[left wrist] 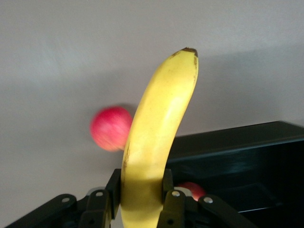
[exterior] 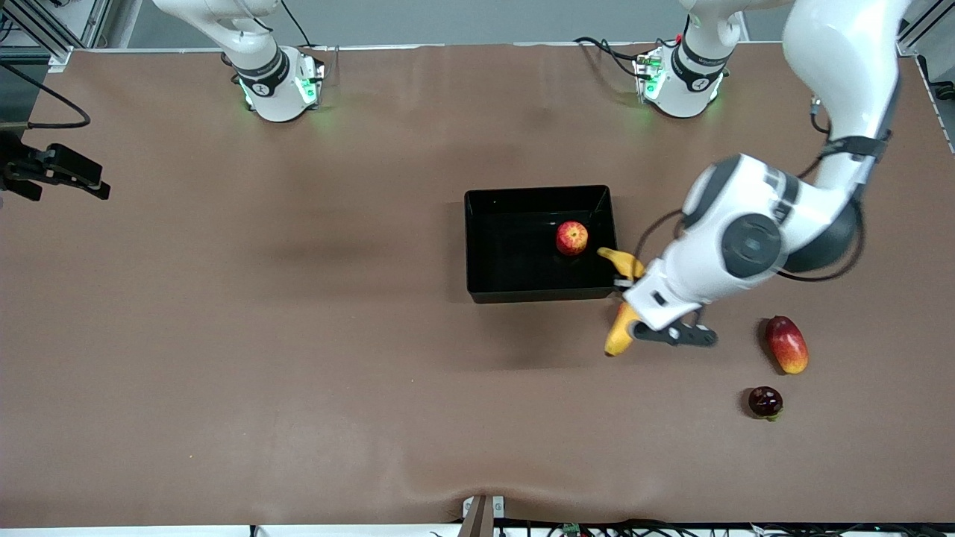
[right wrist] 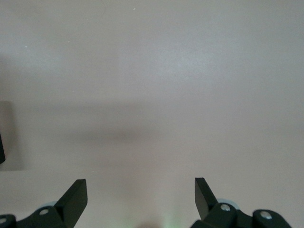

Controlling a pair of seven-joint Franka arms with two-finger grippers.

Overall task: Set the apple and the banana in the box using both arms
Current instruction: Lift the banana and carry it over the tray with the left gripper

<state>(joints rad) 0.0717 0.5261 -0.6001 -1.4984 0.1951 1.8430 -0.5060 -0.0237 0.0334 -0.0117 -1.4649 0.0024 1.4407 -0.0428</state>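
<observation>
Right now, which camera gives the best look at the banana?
The left wrist view: the banana fills it, clamped in the left gripper. The front view shows only its two ends past the arm. The right wrist view shows none of it.

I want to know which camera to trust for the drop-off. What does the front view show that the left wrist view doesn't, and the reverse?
Only the front view: the mango and dark fruit toward the left arm's end, and the right gripper waiting open at the other end.

Only the left wrist view: the left gripper fingers shut on the banana.

Both: banana, box, and the apple in it.
</observation>
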